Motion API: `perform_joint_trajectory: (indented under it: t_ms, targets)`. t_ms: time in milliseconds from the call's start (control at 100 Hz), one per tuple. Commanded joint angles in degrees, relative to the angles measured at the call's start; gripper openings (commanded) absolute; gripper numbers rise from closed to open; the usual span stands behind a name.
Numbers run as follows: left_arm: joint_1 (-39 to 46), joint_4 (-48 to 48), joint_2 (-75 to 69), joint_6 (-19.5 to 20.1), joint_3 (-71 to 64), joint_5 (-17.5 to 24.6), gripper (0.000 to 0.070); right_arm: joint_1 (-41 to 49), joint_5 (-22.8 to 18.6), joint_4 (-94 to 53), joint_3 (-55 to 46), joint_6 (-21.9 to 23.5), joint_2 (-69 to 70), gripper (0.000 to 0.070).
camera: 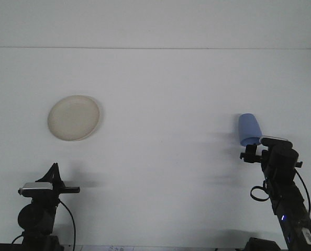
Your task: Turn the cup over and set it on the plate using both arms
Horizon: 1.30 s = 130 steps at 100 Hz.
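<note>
Two steps remain: blue cup (248,129) unflipped near bench's right edge, plate (74,117) bare; right pincer (253,148) at cup, grip indiscernible.

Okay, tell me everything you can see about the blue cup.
The blue cup is a plain, matte, light-blue tumbler, plastic by the look of it, with no handle. It lies on the white table at the right side, its rounded closed end toward the far edge and its near end just at the right gripper. Whether the gripper touches it cannot be told. The cream plate sits far to its left.
</note>
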Motion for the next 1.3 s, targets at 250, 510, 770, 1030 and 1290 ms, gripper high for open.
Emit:
perform_joint_trajectory:
  t_ms: [250, 510, 770, 1030, 1290]
  targets:
    - [0.02, 0.59, -0.09, 0.68, -1.11, -0.20, 0.0015, -4.07, -4.63, 12.55, 0.17, -3.72, 10.58, 0.0534]
    - [0.02, 0.59, -0.09, 0.68, -1.11, -0.20, 0.0015, -5.33, -8.20, 24.37, 0.17, -4.70, 18.93, 0.0534]
    - [0.02, 0.59, -0.09, 0.68, -1.11, -0.20, 0.0015, -5.33, -9.51, 35.74, 0.17, -4.76, 26.80, 0.0422]
    - [0.02, 0.59, -0.09, 0.68, -1.11, -0.20, 0.0015, -5.29, -11.21, 40.59, 0.20, -4.61, 29.46, 0.0062]
    - [0.02, 0.59, -0.09, 0.68, -1.11, -0.20, 0.0015, -5.11, -11.19, 39.71, 0.20, -1.97, 26.64, 0.0003]
